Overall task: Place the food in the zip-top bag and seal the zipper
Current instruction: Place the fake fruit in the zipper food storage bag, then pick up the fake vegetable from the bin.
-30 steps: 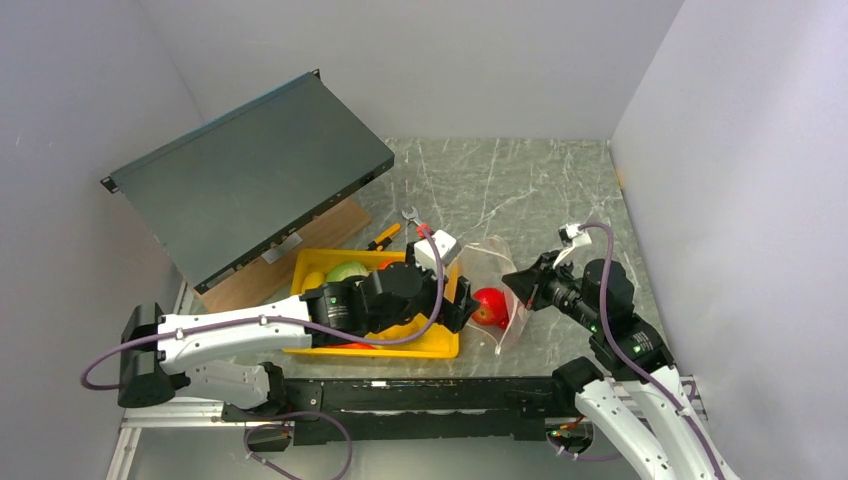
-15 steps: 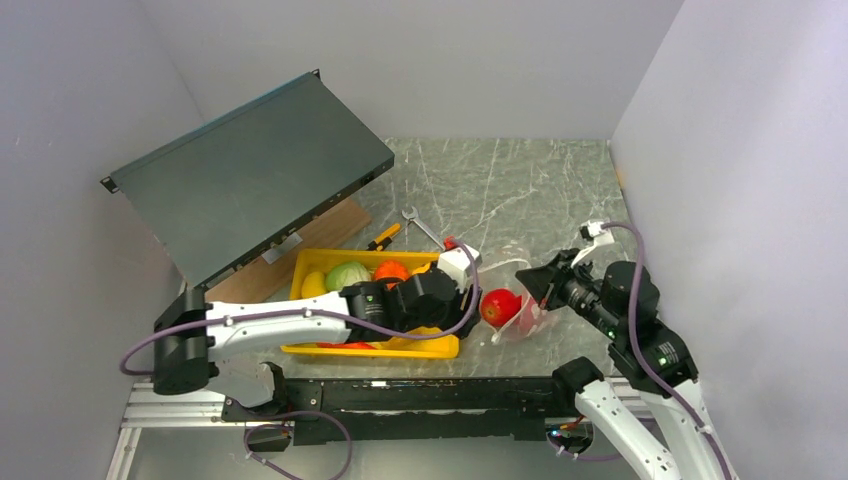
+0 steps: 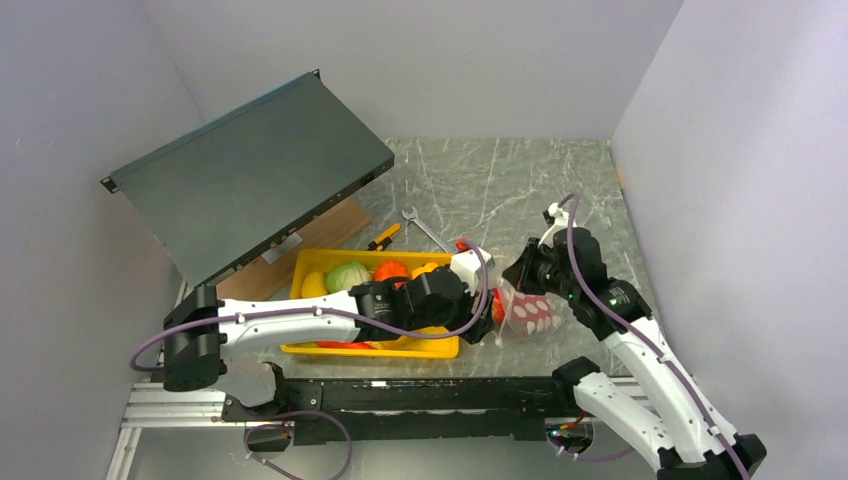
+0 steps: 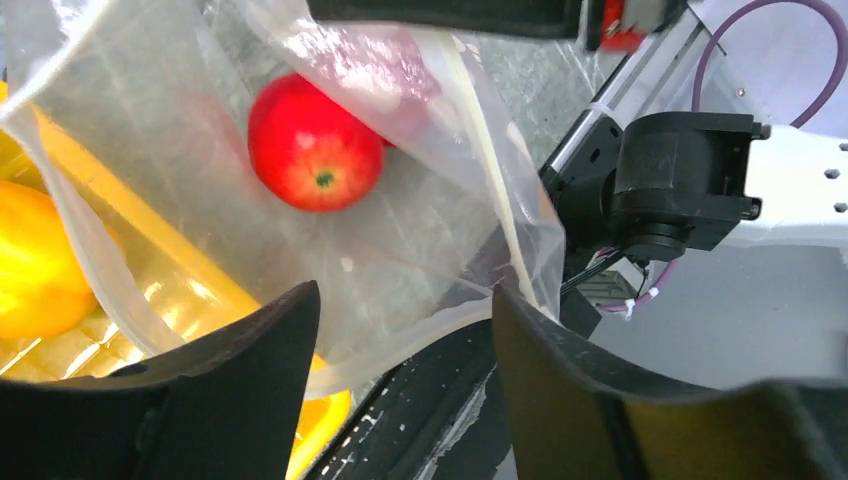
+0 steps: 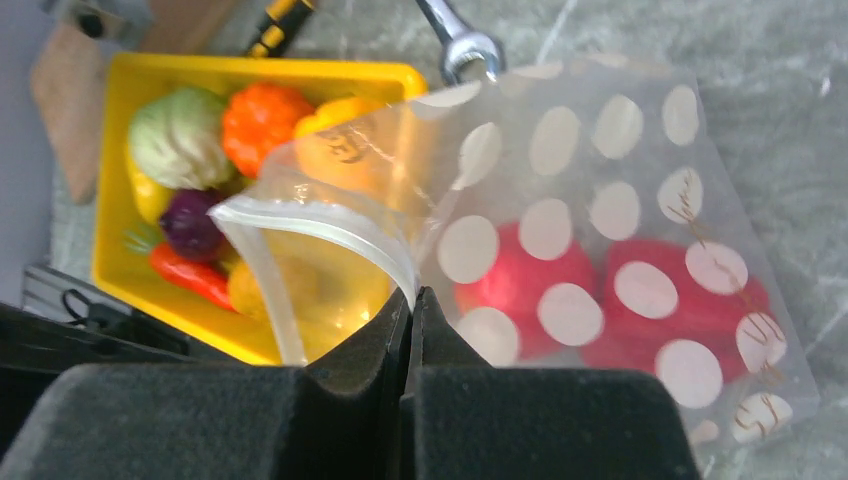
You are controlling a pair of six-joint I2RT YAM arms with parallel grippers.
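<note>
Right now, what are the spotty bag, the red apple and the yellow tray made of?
The bag looks like thin, clear plastic film: it crumples, shines, and you can see through it between its white dots. The red apple seems to be hard glossy plastic, with a bright highlight on its smooth skin. The yellow tray is probably stiff, smooth moulded plastic.

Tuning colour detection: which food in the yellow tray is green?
The green cabbage, on the far side of the yellow tray beside the orange pumpkin. The others there are mainly orange, yellow, purple or red.
</note>
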